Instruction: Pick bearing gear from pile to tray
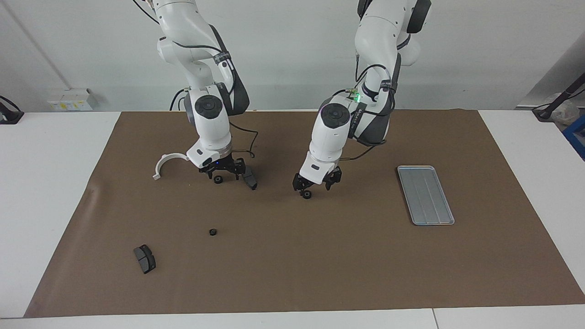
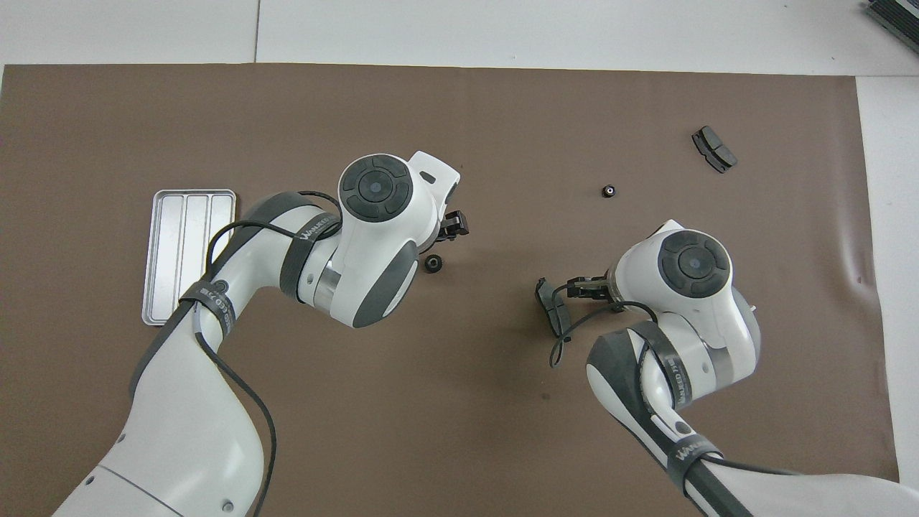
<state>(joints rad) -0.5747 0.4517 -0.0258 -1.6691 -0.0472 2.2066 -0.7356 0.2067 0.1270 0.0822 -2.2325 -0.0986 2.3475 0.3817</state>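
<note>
The pile is scattered over the brown mat. My right gripper [image 1: 224, 173] hangs open and low over one small black ring [image 1: 218, 179], with a dark grey pad [image 1: 250, 180] right beside it; in the overhead view the gripper [image 2: 585, 287] hides that ring, and the pad [image 2: 551, 305] shows. A white half-ring bracket [image 1: 167, 162] lies beside the right hand. My left gripper [image 1: 316, 183] is open and low at mid-mat, with a second black ring [image 1: 306, 194] lying on the mat just under one fingertip. That ring also shows in the overhead view [image 2: 432, 265]. The silver tray [image 1: 426, 195] lies empty toward the left arm's end.
A third black ring [image 1: 212, 232] and another dark grey pad [image 1: 145, 258] lie farther from the robots, toward the right arm's end. The brown mat [image 1: 320, 265] covers most of the white table.
</note>
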